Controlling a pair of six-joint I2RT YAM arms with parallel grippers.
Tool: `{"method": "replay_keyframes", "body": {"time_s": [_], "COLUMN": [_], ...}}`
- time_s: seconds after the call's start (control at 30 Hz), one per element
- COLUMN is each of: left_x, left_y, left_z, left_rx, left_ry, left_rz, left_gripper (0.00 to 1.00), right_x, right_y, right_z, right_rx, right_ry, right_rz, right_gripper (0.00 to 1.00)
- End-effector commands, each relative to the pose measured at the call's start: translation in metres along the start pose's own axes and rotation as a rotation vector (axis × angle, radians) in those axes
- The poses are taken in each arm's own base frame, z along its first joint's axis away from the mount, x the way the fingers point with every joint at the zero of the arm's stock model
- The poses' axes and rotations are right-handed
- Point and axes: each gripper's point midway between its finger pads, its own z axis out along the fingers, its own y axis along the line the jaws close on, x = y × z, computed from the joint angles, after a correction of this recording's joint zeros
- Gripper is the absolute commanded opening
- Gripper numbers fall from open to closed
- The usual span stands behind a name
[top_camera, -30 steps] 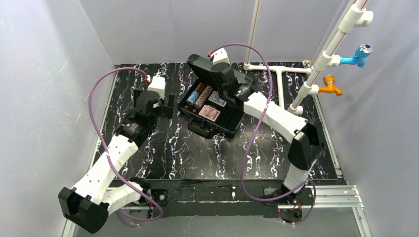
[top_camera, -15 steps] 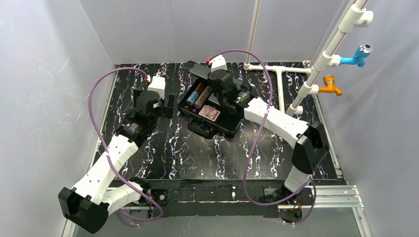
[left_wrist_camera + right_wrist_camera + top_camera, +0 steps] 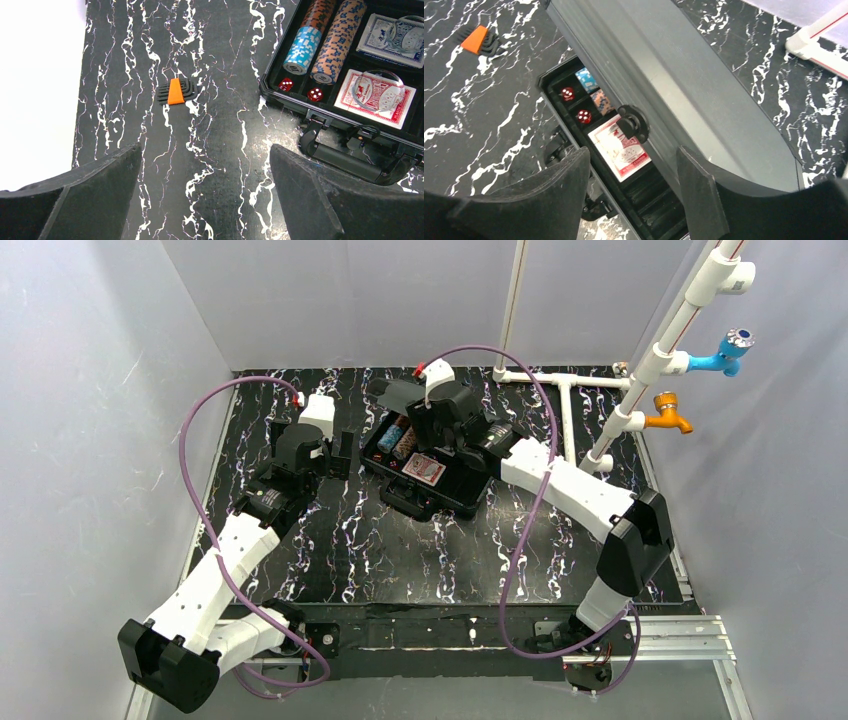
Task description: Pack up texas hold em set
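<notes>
The black case lies mid-table with its lid tilted half down over the tray. In the left wrist view the tray holds a blue chip stack, a brown chip stack, two red dice, a red card deck and a blue card deck. My right gripper hovers open above the lid's front rim and latch, gripping nothing. My left gripper stands open over bare table, left of the case handle.
An orange-tagged set of hex keys lies on the table left of the case. A white pipe frame with a blue tap and an orange tap stands at the back right. Grey walls enclose the table.
The right gripper has swung the lid forward and down over the tray, then opened its jaws off it. The left arm has not moved.
</notes>
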Motion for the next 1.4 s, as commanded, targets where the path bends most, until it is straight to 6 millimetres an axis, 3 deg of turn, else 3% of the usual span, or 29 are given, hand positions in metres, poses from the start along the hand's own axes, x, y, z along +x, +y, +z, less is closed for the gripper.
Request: {"method": "replay_keyframes", "body": {"time_s": [0.0, 0.13, 0.37, 0.83, 0.93, 1.23, 1.37], "left_x": [0.000, 0.000, 0.000, 0.004, 0.008, 0.024, 0.037], "left_y": [0.006, 0.006, 0.005, -0.001, -0.016, -0.102, -0.126], "left_z": [-0.002, -0.001, -0.001, 0.002, 0.004, -0.001, 0.012], "left_rx": [-0.026, -0.024, -0.022, -0.001, 0.067, 0.493, 0.559], "left_ry": [-0.009, -0.007, -0.005, 0.008, 0.021, 0.077, 0.034], "left_rz": [0.002, 0.003, 0.005, 0.006, 0.003, -0.108, -0.173], "left_gripper": [0.99, 0.99, 0.99, 0.99, 0.99, 0.96, 0.91], "right_x": [-0.032, -0.044, -0.048, -0.011, -0.002, 0.042, 0.056], "right_y": [-0.007, 0.001, 0.009, 0.011, 0.010, -0.004, -0.013], "right_z": [-0.022, -0.028, -0.029, -0.002, 0.002, 0.015, 0.017], "right_rx": [-0.037, -0.090, -0.132, -0.106, -0.098, -0.066, -0.051], "right_ry": [-0.062, -0.092, -0.107, -0.023, -0.009, 0.069, 0.082], "right_rz": [0.056, 0.075, 0.089, 0.053, 0.043, 0.025, 0.046], "right_gripper": [0.74, 0.81, 0.82, 0.68, 0.68, 0.68, 0.68]}}
